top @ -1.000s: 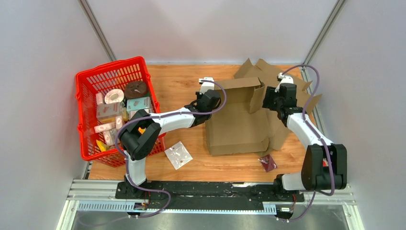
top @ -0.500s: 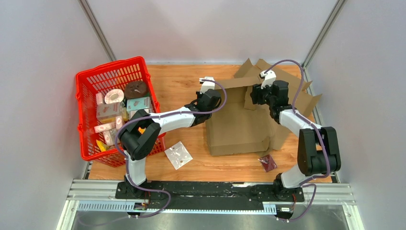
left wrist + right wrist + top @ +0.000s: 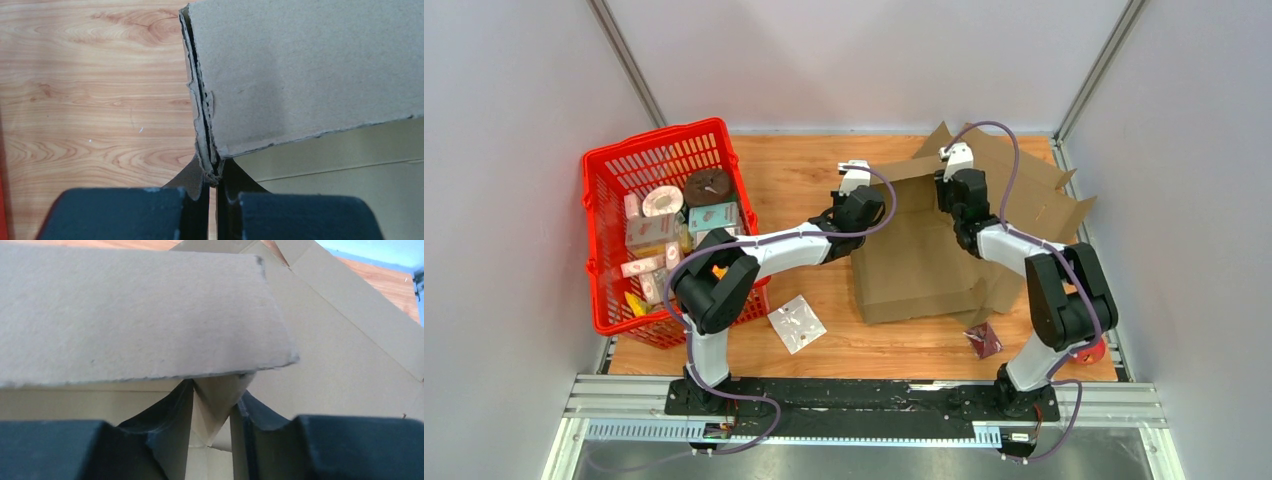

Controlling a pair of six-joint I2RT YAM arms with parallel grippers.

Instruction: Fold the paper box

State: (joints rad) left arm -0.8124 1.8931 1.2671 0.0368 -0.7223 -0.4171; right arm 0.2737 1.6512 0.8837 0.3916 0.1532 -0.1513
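Swinging in from the right edge of the cardboard over the last second, the right arm is now reaching across to the far side of the paper box [image 3: 919, 265], its elbow tucking in close above its base, while the left arm is keeping the post it had. The box is lying half-formed on the far right part of the wooden bench [image 3: 794, 170], loose flaps fanning out toward the right wall. The left claw [image 3: 212, 167] is clenched on a doubled cardboard edge at the far left corner, the layers pinched thin between its fingers. The right claw [image 3: 216, 390] is straddling a pointed cardboard tab beneath a raised flap; whether it is already gripping that tab or only bracketing it, I cannot tell. The relation that matters is the far wall of the box: it is running left to right between the two claws, with the left claw at its left end and the right claw near its right end, so each arm is nearest its own corner. Any tuck likely depends on the tab staying between the right fingers. White walls are closing in on three sides, a red basket [image 3: 604, 165] of goods is sitting at the left, and two small packets [image 3: 796, 323] are lying near the arms
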